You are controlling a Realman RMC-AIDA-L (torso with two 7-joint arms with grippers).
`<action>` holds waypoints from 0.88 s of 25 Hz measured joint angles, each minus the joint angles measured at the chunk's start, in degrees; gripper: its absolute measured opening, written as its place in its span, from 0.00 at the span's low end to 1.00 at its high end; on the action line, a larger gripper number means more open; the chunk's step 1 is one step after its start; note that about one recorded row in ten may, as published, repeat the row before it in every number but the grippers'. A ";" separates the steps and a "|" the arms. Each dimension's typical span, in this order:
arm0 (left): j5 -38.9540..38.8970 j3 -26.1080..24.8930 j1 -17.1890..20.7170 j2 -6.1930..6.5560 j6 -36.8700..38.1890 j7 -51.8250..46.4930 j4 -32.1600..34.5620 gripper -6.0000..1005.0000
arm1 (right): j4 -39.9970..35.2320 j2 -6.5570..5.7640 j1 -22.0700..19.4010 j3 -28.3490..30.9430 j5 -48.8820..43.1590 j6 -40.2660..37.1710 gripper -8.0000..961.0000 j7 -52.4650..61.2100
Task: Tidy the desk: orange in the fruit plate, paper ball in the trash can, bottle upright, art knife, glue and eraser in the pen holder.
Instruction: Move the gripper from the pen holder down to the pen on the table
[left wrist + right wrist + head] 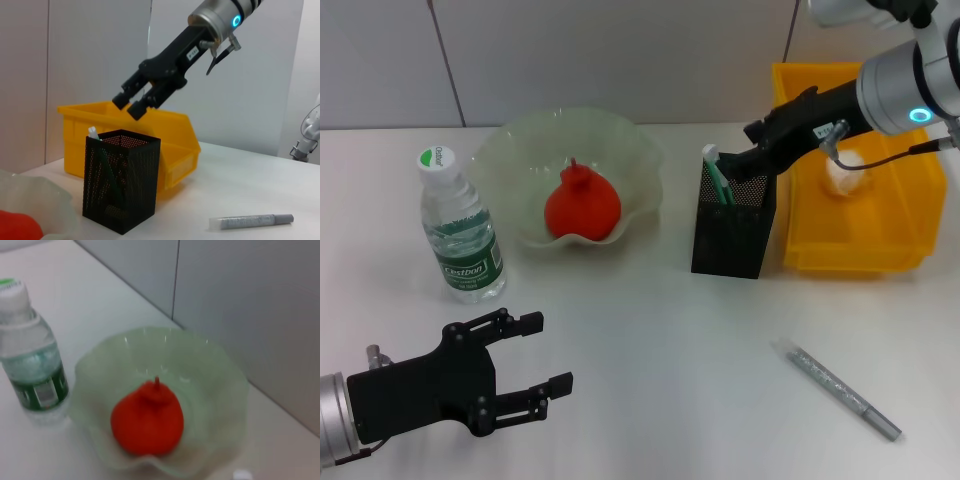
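Right hand [752, 140] above pen holder [733, 228], open-fingered

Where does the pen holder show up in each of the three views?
Head view: the pen holder stands right of centre, between the fruit plate and the trash can, under the right gripper.
Left wrist view: lower centre-left, before the yellow bin.
Right wrist view: not in it.
Shared landmark: the orange in the plate.

I count one orange [582, 205], one plate [510, 150], one bottle [461, 232] and one paper ball [845, 170]. I also see one bin [910, 210], one holder [733, 235], one knife and one glue stick [837, 388].
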 joint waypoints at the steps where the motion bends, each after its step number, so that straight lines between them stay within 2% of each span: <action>1: 0.00 -0.04 0.01 0.00 -0.01 0.00 0.00 0.81 | -0.73 -0.01 -0.40 0.18 1.28 -0.14 0.51 0.00; 3: 0.00 -0.08 0.08 0.00 -0.01 0.00 -0.01 0.81 | -3.69 -0.26 -2.12 0.37 7.35 -3.14 0.57 0.01; 5: 0.00 -0.08 0.08 0.00 -0.01 0.00 0.00 0.81 | -4.84 -0.36 -2.58 0.52 9.11 -5.24 0.63 0.21; 6: 0.00 -0.07 0.10 -0.03 -0.01 0.00 0.00 0.81 | -6.99 -0.52 -3.09 1.00 10.78 -9.91 0.66 1.37; 7: 0.00 -0.07 0.10 -0.03 -0.01 0.00 0.00 0.81 | -6.99 -0.52 -3.09 1.00 10.78 -9.91 0.69 1.37; 8: 0.00 -0.07 0.10 -0.04 -0.01 0.00 -0.01 0.81 | -9.04 -0.69 -3.12 1.42 10.76 -15.52 0.72 4.17; 10: 0.00 -0.07 0.10 -0.04 -0.01 0.00 0.00 0.81 | -10.47 -0.86 -2.55 1.29 9.13 -20.68 0.72 8.20; 11: 0.01 -0.06 0.10 -0.05 -0.01 0.00 0.00 0.81 | -10.47 -0.86 -2.55 1.29 9.13 -20.68 0.72 8.20; 13: 0.06 0.00 0.10 -0.07 0.00 0.17 0.00 0.81 | -11.35 -0.84 -1.11 0.64 3.55 -26.41 0.72 14.61; 14: 0.06 0.00 0.10 -0.07 0.00 0.17 0.00 0.81 | -11.35 -0.84 -1.11 0.64 3.55 -26.41 0.72 14.61; 16: 0.20 0.05 0.07 -0.09 0.01 0.46 -0.01 0.81 | -11.10 -0.38 0.24 -1.84 -3.93 -29.44 0.72 20.45; 19: 0.85 0.12 -0.11 -0.07 0.01 0.38 0.17 0.81 | -8.23 -0.28 1.09 -8.02 -9.71 -29.81 0.72 25.27; 22: 0.92 0.12 -0.11 -0.06 0.01 0.33 0.32 0.81 | -6.52 -0.24 1.29 -10.54 -11.31 -29.56 0.72 26.74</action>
